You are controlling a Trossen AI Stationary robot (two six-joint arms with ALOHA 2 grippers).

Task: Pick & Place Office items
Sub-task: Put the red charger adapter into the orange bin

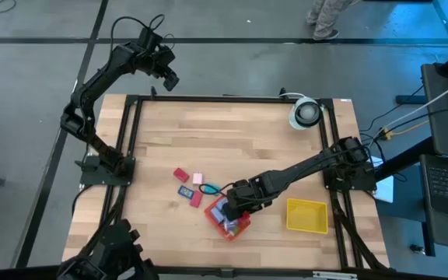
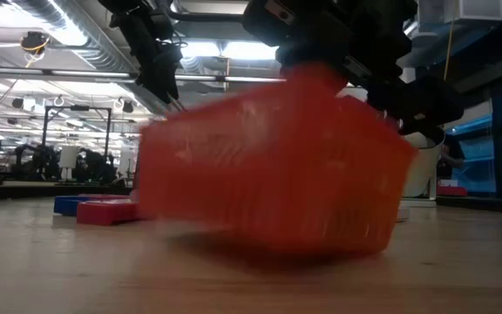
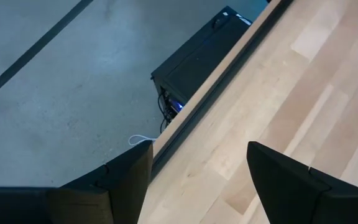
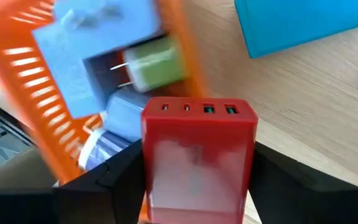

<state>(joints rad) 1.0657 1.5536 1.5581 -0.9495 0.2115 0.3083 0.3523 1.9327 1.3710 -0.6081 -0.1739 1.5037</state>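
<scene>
A wooden desk [image 1: 232, 140] is seen from above, with two dark robot arms.

At the far left corner, the left tool [image 1: 169, 78] hangs raised over the desk's edge, well apart from the work. Its fingers stand wide with nothing between them.

Left of centre, loose office items [image 1: 189, 185] lie on the wood: small red, pink and blue blocks in a cluster, with a teal piece just beside them.

Right of these sits the orange-red tray [image 1: 228, 220], already holding a pale blue piece and a green plug. The right tool [image 1: 236, 206] is directly above it. In the wrist view a red charger block [image 4: 199, 158] with four ports sits between its fingers, over the tray's edge; whether it is gripped or just let go cannot be told.

Farther right lies an empty yellow tray [image 1: 307, 215].

The step looks like placing the block. It likely goes best by opening fully over the tray's middle, then lifting straight up without nudging the tray wall.
</scene>
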